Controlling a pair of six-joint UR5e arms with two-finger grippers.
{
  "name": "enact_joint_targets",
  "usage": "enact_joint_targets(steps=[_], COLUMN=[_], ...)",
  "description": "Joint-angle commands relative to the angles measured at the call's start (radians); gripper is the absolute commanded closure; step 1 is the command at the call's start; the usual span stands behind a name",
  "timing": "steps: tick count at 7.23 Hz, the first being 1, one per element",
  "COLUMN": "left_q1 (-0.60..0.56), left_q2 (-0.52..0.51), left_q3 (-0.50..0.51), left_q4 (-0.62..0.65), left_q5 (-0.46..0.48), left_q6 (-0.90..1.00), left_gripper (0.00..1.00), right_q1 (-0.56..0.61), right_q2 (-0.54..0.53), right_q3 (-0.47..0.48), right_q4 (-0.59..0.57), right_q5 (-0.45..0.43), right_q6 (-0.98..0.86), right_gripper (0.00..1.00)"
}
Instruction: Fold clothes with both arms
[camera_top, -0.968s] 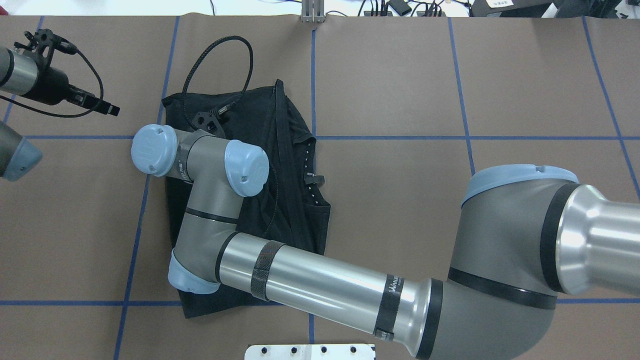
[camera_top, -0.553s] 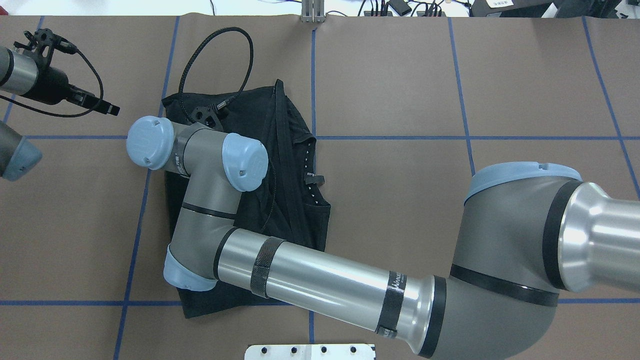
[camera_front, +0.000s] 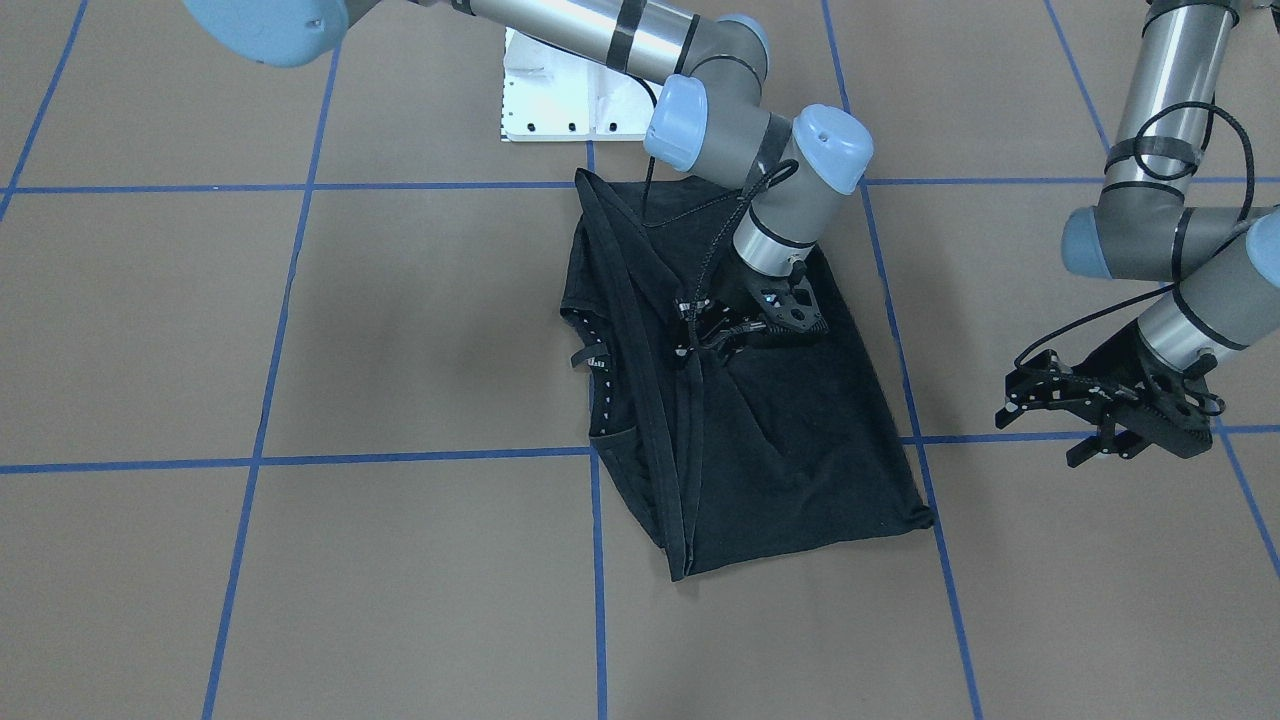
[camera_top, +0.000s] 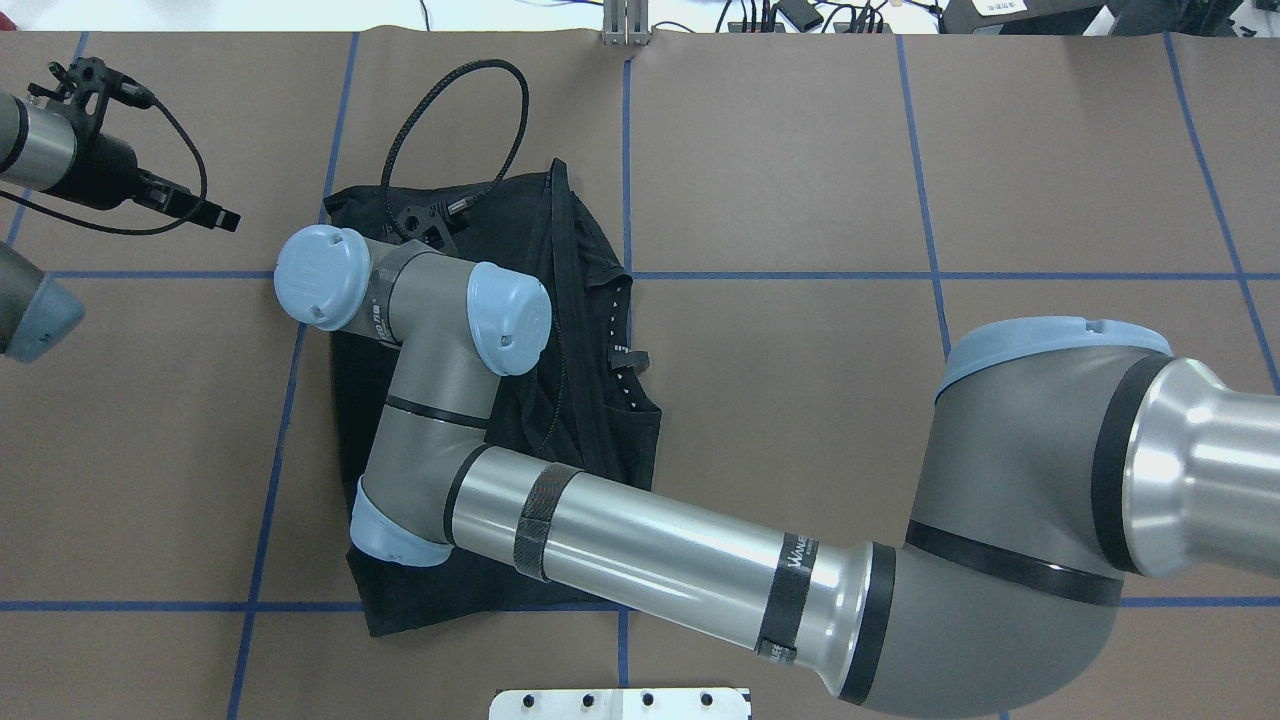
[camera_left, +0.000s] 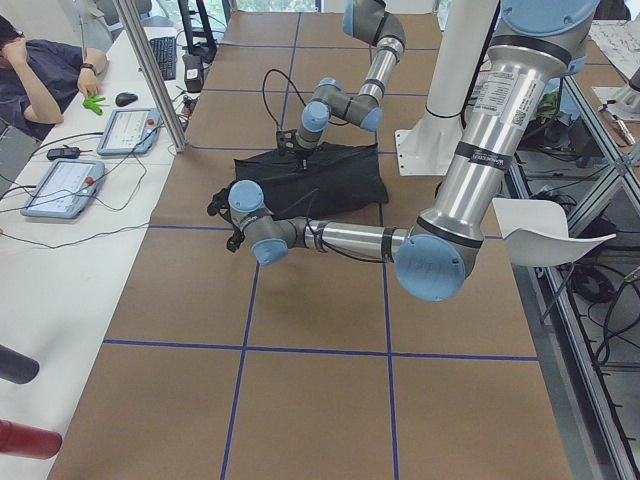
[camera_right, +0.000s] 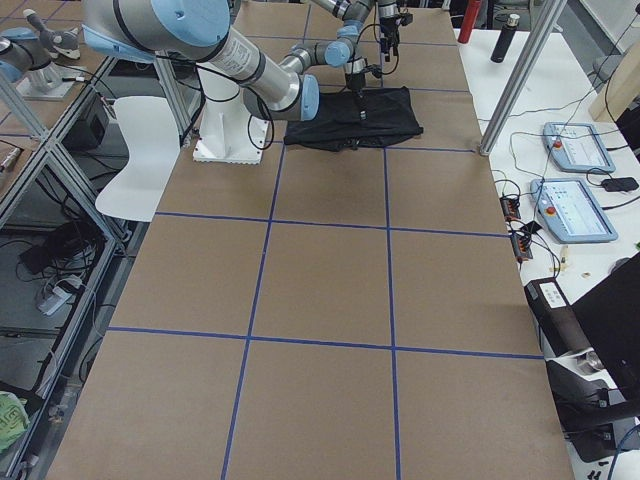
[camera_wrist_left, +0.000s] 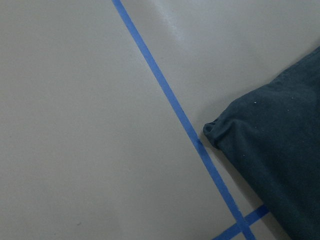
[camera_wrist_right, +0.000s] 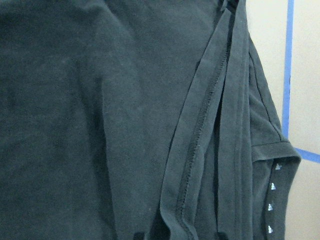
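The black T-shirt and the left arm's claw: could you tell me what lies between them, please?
Nothing but bare brown table covering crossed by blue tape lines lies between the black left claw and the black T-shirt, as the front-facing view shows.

T-shirt (camera_top: 600, 330): part under right arm (camera_top: 640, 545) | right hand (camera_front: 700, 338): fingertips (camera_wrist_right: 137, 236) cut off, wrist view
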Motion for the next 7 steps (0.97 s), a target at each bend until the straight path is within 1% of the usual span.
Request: enact_joint_targets(steps=[1, 2, 3, 4, 6, 7], left_q1=[0.001, 0.001, 0.001, 0.001, 0.001, 0.001], left_q2=[0.0, -0.002, 0.0, 0.0, 0.0, -0.002], left_q3=[0.001, 0.003, 0.003, 0.004, 0.008, 0.008], left_q4=[0.0, -0.004, -0.004, -0.003, -0.004, -0.003], left_q5=[0.0, 0.0, 0.0, 0.0, 0.0, 0.0], left_q6=[0.0, 0.0, 0.0, 0.0, 0.002, 0.002], left_gripper=[0.0, 0.0, 0.0, 0.0, 0.0, 0.0], right_q1=[0.0, 0.0, 0.001, 0.001, -0.008, -0.008], right_q2=[0.003, 0.007, 0.007, 0.004, 0.0, 0.0], right_q3=[-0.015, -0.015, -0.015, -0.013, -0.013, -0.013], right_q4=[0.018, 0.014, 0.009, 0.009, -0.006, -0.006], right_q5=[0.001, 0.003, 0.003, 0.003, 0.003, 0.003], right_q6=[-0.002, -0.016, -0.034, -0.039, -0.04, -0.04], right_gripper=[0.46, 0.69, 0.89, 1.0, 0.99, 0.9])
